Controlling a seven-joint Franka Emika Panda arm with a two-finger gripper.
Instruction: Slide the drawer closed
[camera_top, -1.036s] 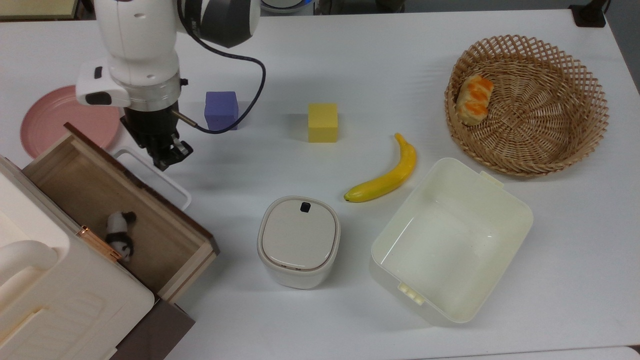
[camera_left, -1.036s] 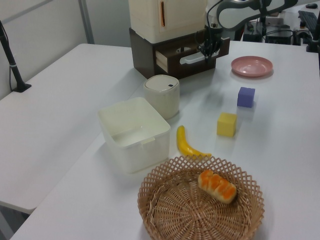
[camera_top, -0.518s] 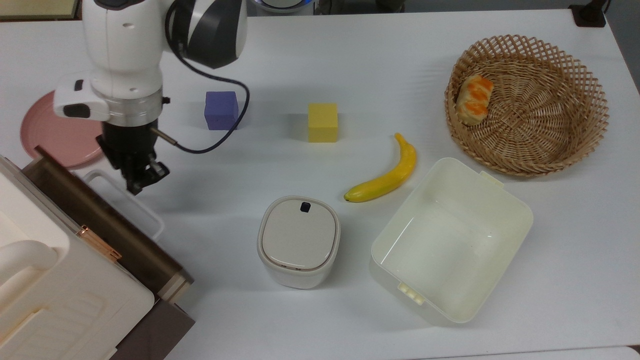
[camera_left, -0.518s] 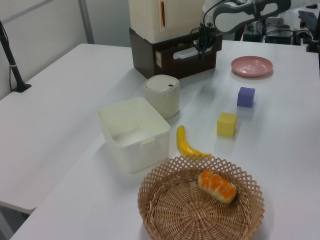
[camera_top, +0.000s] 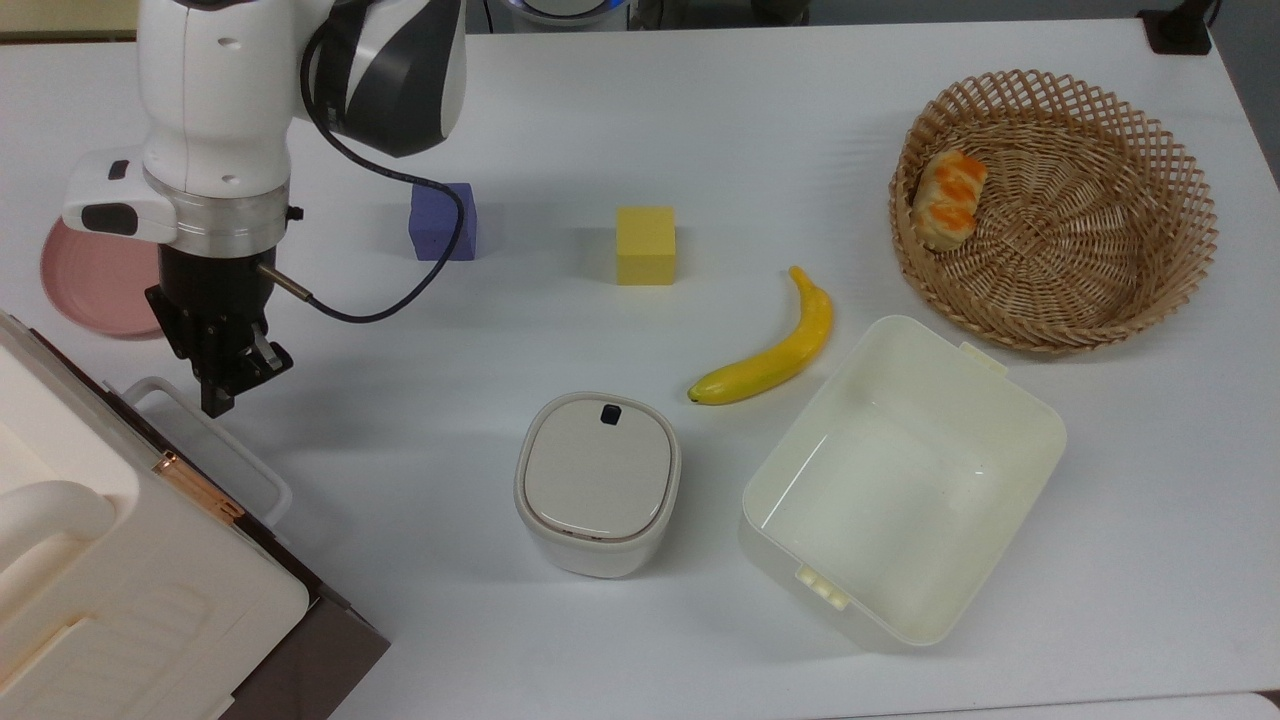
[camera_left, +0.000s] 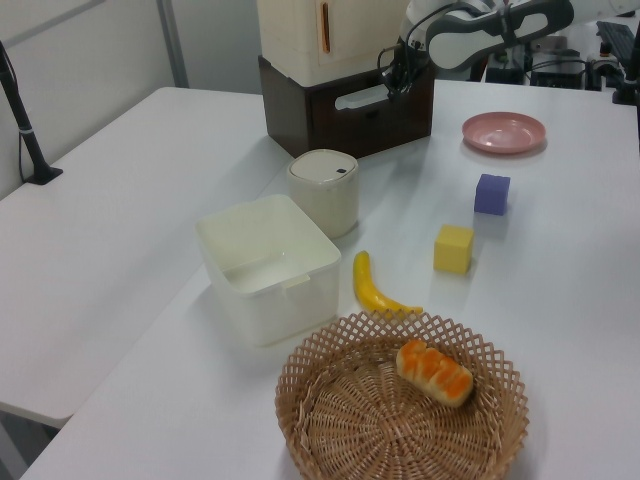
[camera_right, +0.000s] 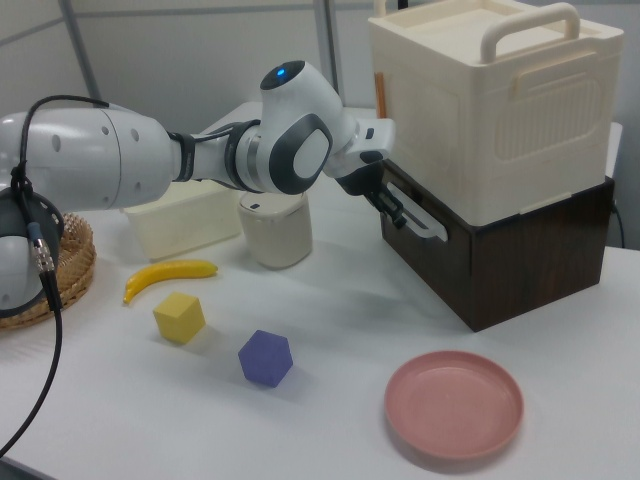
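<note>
Since before, one drawer (camera_top: 215, 455) has slid flush; my fingers (camera_top: 228, 385), shut on nothing, press its handle (camera_right: 425, 226) at the top view's left.

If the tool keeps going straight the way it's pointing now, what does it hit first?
Most likely the white loop handle on the drawer, and right behind it the dark front panel. The tool sits at the handle's end; whether they touch is unclear. The drawer looks pushed in.
</note>
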